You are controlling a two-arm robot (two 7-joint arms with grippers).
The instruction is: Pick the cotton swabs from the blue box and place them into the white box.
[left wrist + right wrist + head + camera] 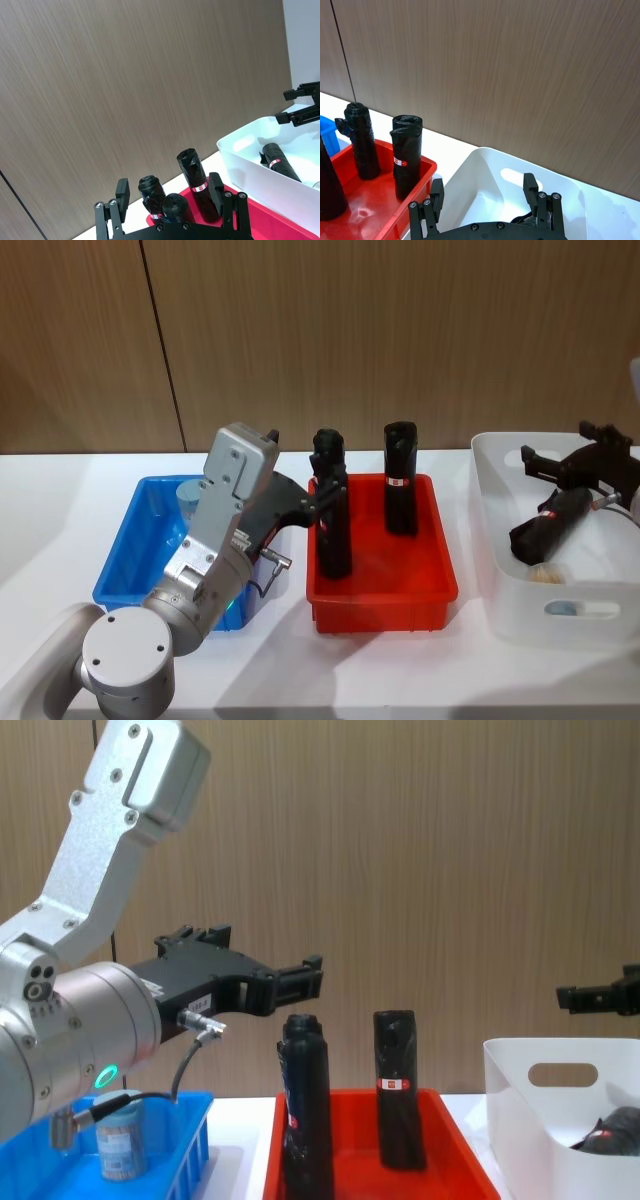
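- One tub of cotton swabs (122, 1135) stands upright in the blue box (135, 540); in the head view its dusty-blue lid (190, 495) peeks out at the box's far end, toward 12 o'clock, partly behind the left arm.
- The chest view gives what the head view hides: the tub's clear side, pale sticks inside and a paper label whose print is too small to read.
- The blue box sits at the table's 9 o'clock side, with the red tray (380, 585) just beside it at 3 o'clock and the white box (500, 550) beyond that.
- Through the white box's oval handle cut-out (582, 608) the head view shows a bluish round shape and a pale patch above it; whether these are swab tubs cannot be told.
- A black wrapped roll (555, 525) lies tilted in the white box, a red-and-white band around it; the left wrist view shows it too.
- Black wrapped rolls (401, 478) stand upright in the red tray, each with a red-and-white band, its writing unreadable.
- The left gripper (300, 982) hangs above the gap between blue box and red tray, fingers spread wide and holding nothing; the left wrist view shows the rolls between its fingertips (122, 190).
- The right gripper (560, 462) hovers over the white box, jaws wide apart and empty, as the right wrist view confirms with both fingers (529, 184) over the bin.
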